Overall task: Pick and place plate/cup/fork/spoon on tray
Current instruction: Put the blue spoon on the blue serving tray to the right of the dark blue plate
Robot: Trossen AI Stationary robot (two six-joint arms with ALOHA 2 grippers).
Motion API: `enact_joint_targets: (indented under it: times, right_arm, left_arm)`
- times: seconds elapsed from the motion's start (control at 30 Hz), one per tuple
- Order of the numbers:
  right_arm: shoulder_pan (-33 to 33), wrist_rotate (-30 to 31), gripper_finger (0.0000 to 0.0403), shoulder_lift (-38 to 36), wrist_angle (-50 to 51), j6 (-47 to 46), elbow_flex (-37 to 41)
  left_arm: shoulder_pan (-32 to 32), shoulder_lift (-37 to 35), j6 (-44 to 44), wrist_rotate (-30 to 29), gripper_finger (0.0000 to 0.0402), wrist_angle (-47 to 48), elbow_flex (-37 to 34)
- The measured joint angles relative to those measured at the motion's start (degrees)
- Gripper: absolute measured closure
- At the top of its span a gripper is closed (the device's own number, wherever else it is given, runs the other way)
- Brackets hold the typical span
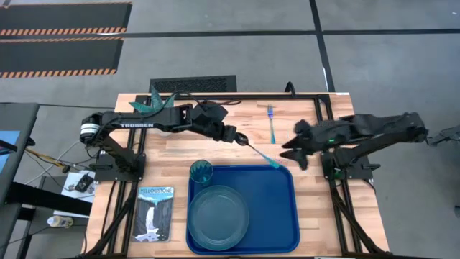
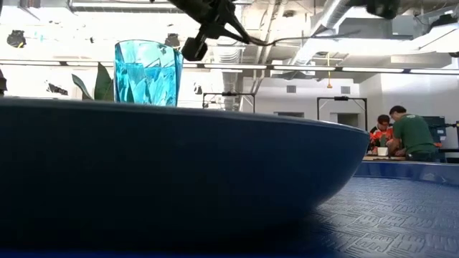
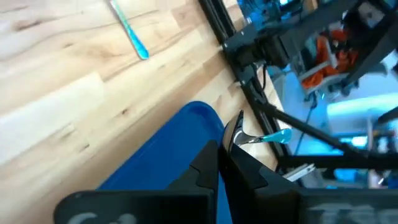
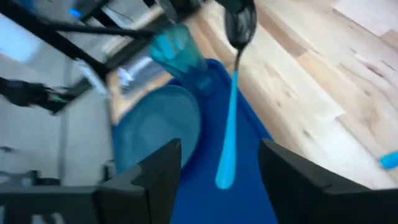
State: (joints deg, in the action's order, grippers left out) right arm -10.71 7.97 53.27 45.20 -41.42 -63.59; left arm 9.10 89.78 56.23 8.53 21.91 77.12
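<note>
Left hand [image 1: 236, 136] pinches the spoon [image 1: 259, 152] by its bowl above the tray's [image 1: 277, 216] far edge, while the right hand [image 1: 293, 150] moves away, open, from beside that tray's far right corner.

Bright blue tray [image 1: 277, 216], teal plate [image 1: 218, 210], translucent teal cup [image 1: 201, 172].

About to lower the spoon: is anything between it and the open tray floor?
Nothing visible blocks it. The left gripper holds the spoon by its bowl end, handle tip over the tray corner. The cup and plate sit off to the side.
</note>
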Motion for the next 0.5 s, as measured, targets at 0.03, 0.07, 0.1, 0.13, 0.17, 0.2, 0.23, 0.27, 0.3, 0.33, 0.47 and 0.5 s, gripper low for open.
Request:
enact_joint_targets:
  times: [0.03, 0.07, 0.1, 0.13, 0.17, 0.2, 0.23, 0.27, 0.3, 0.33, 0.47, 0.5]
  right_arm:
    - [-0.8, 0.6, 0.0167, -1.7, 0.6, -0.8, 0.0]
    - [-1.7, 1.5, 0.0169, -3.3, 1.6, -1.5, 0.0]
    - [-2.5, 2.5, 0.0171, -4.7, 2.1, -2.0, 0.0]
    - [-3.4, 3.6, 0.0173, -6.0, 2.1, -2.3, 0.0]
    - [-4.2, 4.6, 0.0175, -7.5, 2.4, -2.7, 0.0]
    - [-4.9, 5.5, 0.0177, -8.8, 3.1, -3.5, 0.0]
    - [-5.5, 6.6, 0.0179, -9.8, 3.3, -4.4, 0.0]
    - [-6.1, 8.0, 0.0181, -10.9, 3.2, -5.2, 0.0]
    - [-6.5, 9.2, 0.0181, -12.1, 3.6, -5.6, 0.0]
    - [-6.9, 10.3, 0.0182, -12.8, 4.1, -6.0, 0.0]
    - [-7.7, 14.4, 0.0184, -14.6, 6.0, -6.7, 0.0]
    - [-7.7, 14.7, 0.0184, -14.9, 6.4, -6.8, 0.0]
  left_arm:
    - [0.0, 0.3, -1.5, 0.4, 0.0401, 1.1, 1.0]
    - [0.1, 0.5, -3.0, 1.0, 0.0401, 2.7, 1.7]
    - [0.1, 1.2, -4.1, 1.5, 0.0401, 3.3, 2.5]
    - [0.1, 2.0, -5.2, 1.9, 0.0401, 3.0, 3.4]
    - [0.1, 2.4, -6.1, 2.1, 0.0401, 3.8, 4.1]
    - [0.2, 2.9, -7.2, 2.1, 0.0401, 5.4, 4.6]
    - [0.2, 3.6, -8.1, 2.1, 0.0401, 5.3, 5.3]
    - [0.2, 4.3, -8.9, 2.2, 0.0401, 4.5, 6.0]
    - [0.2, 4.4, -9.8, 2.2, 0.0401, 5.3, 6.0]
    - [0.2, 5.1, -11.1, 2.2, 0.0401, 5.8, 6.0]
    - [-0.1, 7.7, -14.2, 5.0, 0.0401, 5.6, 6.5]
    - [-0.4, 8.5, -15.0, 5.9, 0.0401, 5.2, 6.8]
